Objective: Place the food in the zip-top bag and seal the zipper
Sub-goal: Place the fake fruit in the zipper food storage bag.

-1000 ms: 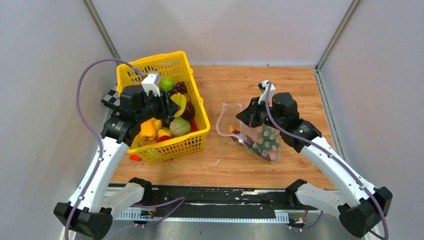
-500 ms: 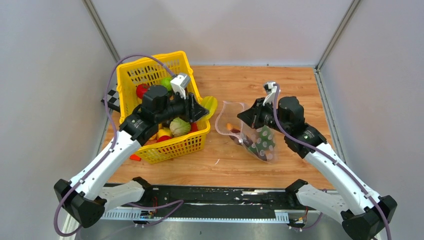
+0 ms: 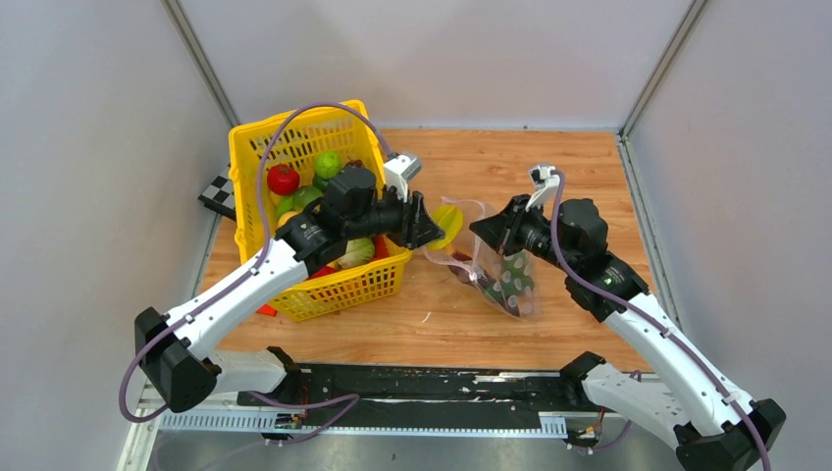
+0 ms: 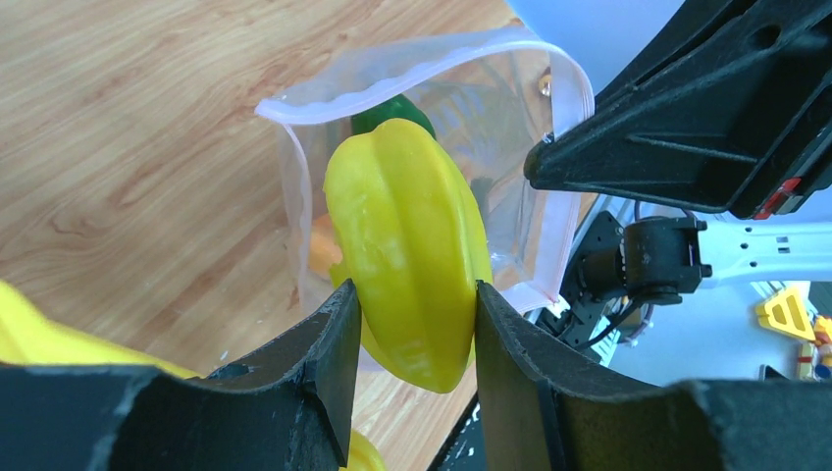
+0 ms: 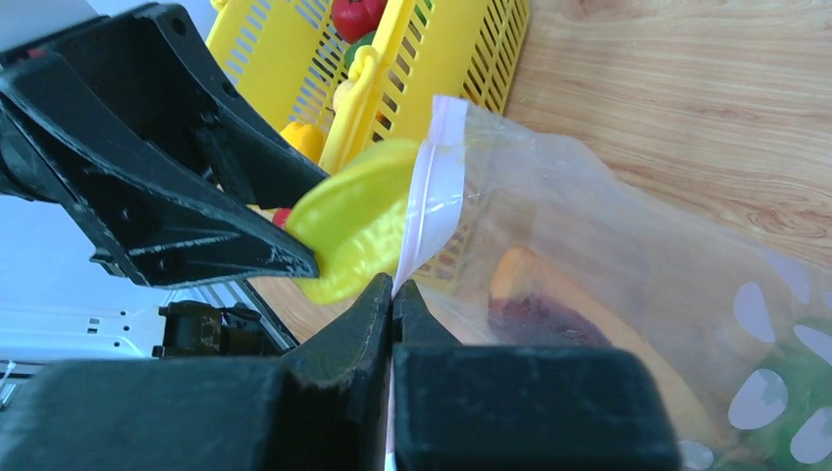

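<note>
Left jaws clenched on yellow star fruit. Right jaws pinched shut on zipper (image 5: pixel 432 186), holding zip-top bag (image 3: pixel 510 285) mouth open. Just changed: my left arm swung out of basket (image 3: pixel 343 287); star fruit now at bag mouth, not yet inside. Release next, I judge. More food (image 3: pixel 284 179) waits in basket. Wood bench (image 3: pixel 608 167); grey partition walls (image 3: pixel 442 59) around.
</note>
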`<state>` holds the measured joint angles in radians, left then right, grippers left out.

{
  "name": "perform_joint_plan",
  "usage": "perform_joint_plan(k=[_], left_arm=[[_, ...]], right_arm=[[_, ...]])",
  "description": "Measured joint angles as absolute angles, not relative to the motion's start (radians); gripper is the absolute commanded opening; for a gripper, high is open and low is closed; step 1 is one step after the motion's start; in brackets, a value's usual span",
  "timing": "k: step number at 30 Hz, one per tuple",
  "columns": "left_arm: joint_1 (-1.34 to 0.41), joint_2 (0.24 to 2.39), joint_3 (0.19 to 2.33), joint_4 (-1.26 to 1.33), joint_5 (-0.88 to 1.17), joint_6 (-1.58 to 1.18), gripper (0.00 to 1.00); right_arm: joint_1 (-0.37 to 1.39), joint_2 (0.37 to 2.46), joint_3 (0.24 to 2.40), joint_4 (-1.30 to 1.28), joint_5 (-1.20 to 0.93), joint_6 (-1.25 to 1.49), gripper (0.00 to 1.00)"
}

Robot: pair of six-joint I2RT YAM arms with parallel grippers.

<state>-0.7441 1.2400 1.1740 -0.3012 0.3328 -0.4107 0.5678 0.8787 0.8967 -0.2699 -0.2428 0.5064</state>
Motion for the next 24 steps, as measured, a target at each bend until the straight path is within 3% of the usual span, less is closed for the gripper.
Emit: perform_joint_plan(k=[17,24], left_arm=[[-0.799,1.305,1.245,-0.333,0.355,-0.357,0.47],[-0.825,1.37,1.256,-0.318,0.268,-0.377,0.59]], right_arm=[[0.568,0.873,0.894,-0.213,-0.294,0.516,0.0],[0.568,0.834,0.881,-0.182,-0.316,0.516,0.0]])
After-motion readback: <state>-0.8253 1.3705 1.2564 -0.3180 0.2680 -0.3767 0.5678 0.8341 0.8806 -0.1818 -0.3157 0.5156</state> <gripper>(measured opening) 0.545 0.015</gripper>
